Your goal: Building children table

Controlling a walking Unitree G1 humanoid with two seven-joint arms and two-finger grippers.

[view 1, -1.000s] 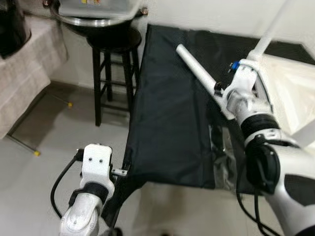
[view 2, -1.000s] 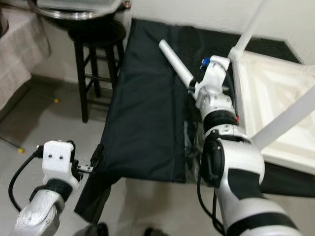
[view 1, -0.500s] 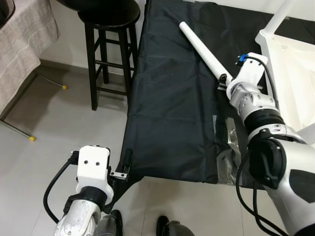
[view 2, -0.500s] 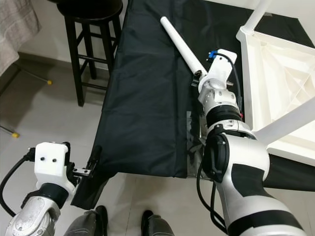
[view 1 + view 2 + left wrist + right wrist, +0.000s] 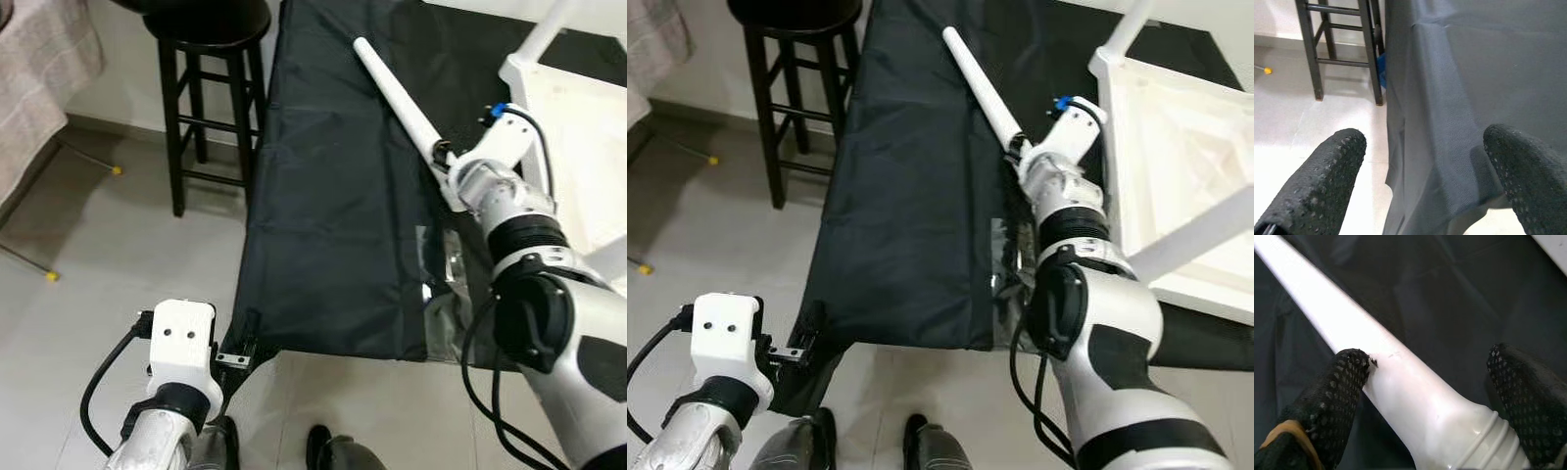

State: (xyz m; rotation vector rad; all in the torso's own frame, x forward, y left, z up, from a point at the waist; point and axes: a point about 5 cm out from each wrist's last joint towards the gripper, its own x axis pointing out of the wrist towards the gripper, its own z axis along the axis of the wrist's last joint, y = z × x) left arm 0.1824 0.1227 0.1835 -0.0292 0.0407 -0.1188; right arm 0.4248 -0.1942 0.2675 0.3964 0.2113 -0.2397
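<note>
A long white table leg [image 5: 397,93] lies slanted on a black cloth [image 5: 333,215]. My right gripper [image 5: 441,157] is open around the leg's thick end. In the right wrist view the leg [image 5: 1400,377] passes between the fingers, one pad [image 5: 1344,382] touching it and the other standing off. The white table top [image 5: 1176,147] lies upside down to the right, with two legs [image 5: 1195,235] fixed on and pointing up. My left gripper [image 5: 1425,142] is open and empty, low at the cloth's near corner [image 5: 245,338].
A black wooden stool [image 5: 206,59] stands left of the cloth on the pale tiled floor [image 5: 98,255]. A grey cloth-covered surface [image 5: 39,88] sits at the far left. Clear plastic wrapping [image 5: 446,284] lies on the cloth near my right arm. Dark shoes [image 5: 333,452] show at the bottom edge.
The whole picture has shifted as the camera tilted down and then settled. My right gripper stays at the thick end of the leg. The left gripper still hangs open by the cloth's corner.
</note>
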